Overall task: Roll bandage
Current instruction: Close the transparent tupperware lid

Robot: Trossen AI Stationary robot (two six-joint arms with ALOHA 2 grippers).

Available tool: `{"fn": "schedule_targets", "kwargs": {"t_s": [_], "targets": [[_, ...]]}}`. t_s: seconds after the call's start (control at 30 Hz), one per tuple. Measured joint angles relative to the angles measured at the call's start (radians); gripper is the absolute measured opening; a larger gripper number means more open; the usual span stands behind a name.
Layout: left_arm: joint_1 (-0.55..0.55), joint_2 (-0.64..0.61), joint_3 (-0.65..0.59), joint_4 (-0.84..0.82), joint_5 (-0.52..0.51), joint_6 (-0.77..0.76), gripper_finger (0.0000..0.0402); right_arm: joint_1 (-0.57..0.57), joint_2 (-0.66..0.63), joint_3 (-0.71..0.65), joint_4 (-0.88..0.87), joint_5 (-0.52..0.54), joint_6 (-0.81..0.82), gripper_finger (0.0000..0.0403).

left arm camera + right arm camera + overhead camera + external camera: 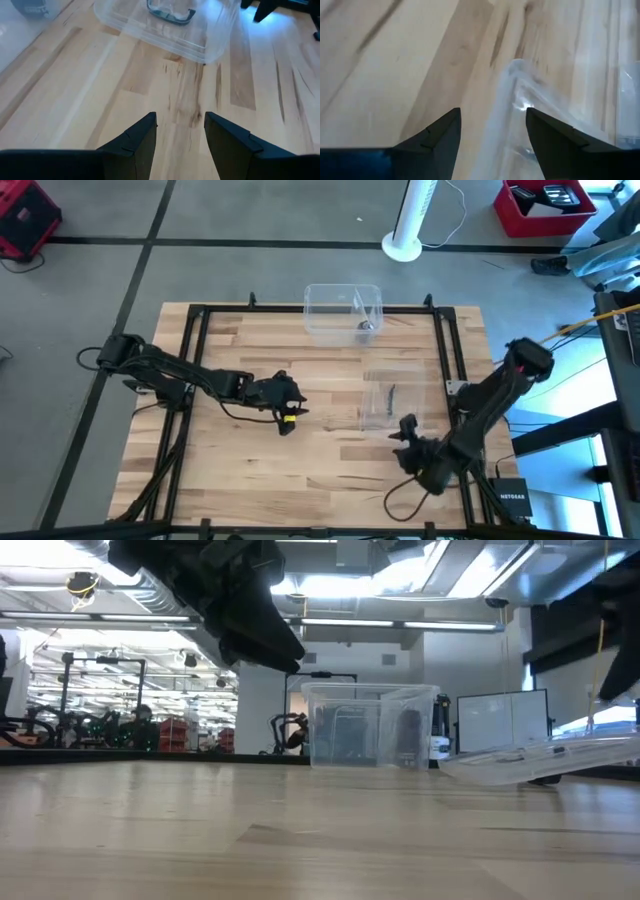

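Left hand [290, 412] hangs above the middle of the desk [230, 470], a little toward the left edge, fingers spread with nothing but bare wood showing between them in its wrist view. There's a small yellow patch at its tip in the overhead view. In the low view the left arm [225, 600] sits dark and high, well clear of the wood.

Right hand [408, 430] is near the right edge, toward the front, and its fingers are spread too. Between them in the right wrist view lies the edge of a clear flat lid [530, 115], resting on the desk; whether the fingers touch it, I cannot tell. From above, that lid [385, 402] lies just behind the right hand, right of the desk's middle, with a short dark mark on it. In the low view it shows as a pale flat sheet, slightly tilted, off to the right.

At the back edge, about centre, sits a clear plastic box [343, 313], open at the top. Inside it, at the corner nearer the right edge, there's a small dark roundish thing [365, 329] — that may be the bandage, rolled up, but its colour is too hard to make out to be sure. No long strip shows anywhere on the wood. The box stands upright in the low view [370, 726], well apart from both hands.
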State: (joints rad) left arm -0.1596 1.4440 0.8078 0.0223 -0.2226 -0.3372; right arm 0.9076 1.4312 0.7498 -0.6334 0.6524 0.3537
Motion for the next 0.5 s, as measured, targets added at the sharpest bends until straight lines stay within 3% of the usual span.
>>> {"fn": "schedule_targets", "kwargs": {"t_s": [0.23,0.5], "targets": [[0.0,0.005,0.0,-0.003,0.0,0.001,0.0159,-0.006,0.221,0.001,-0.022,0.081,0.14,0.0225],[0.0,0.005,0.0,-0.003,-0.002,0.004,0.0159,-0.006,0.328,0.007,-0.061,0.16,0.16,0.0225]]}}
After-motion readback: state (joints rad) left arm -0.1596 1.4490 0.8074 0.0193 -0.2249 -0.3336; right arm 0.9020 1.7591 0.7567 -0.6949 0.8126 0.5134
